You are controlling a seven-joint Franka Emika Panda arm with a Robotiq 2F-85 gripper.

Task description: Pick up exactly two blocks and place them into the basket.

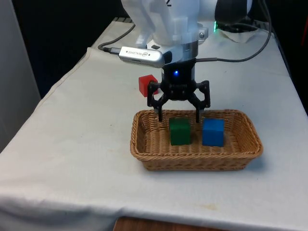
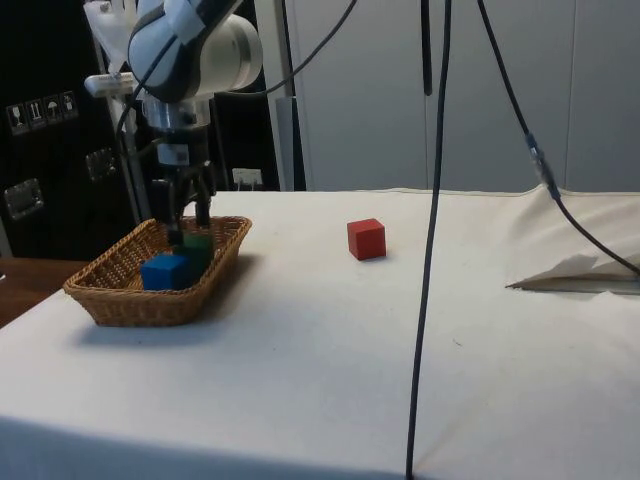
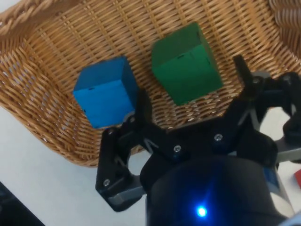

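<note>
A green block [image 1: 179, 131] [image 2: 197, 246] [image 3: 186, 64] and a blue block [image 1: 212, 132] [image 2: 165, 271] [image 3: 107, 92] lie side by side on the floor of the wicker basket [image 1: 243, 155] [image 2: 120, 300] [image 3: 51, 70]. My gripper [image 1: 179, 117] [image 2: 190, 222] [image 3: 190, 94] hangs open just above the green block, one finger on each side of it, holding nothing. A red block [image 1: 147, 85] [image 2: 366, 239] rests on the white cloth outside the basket, behind the gripper in the front view.
A black cable [image 1: 115, 43] runs over the cloth at the far end near the robot's base. More cables [image 2: 432, 240] hang down in the side view. A fold in the cloth [image 2: 570, 272] lies at the side view's right.
</note>
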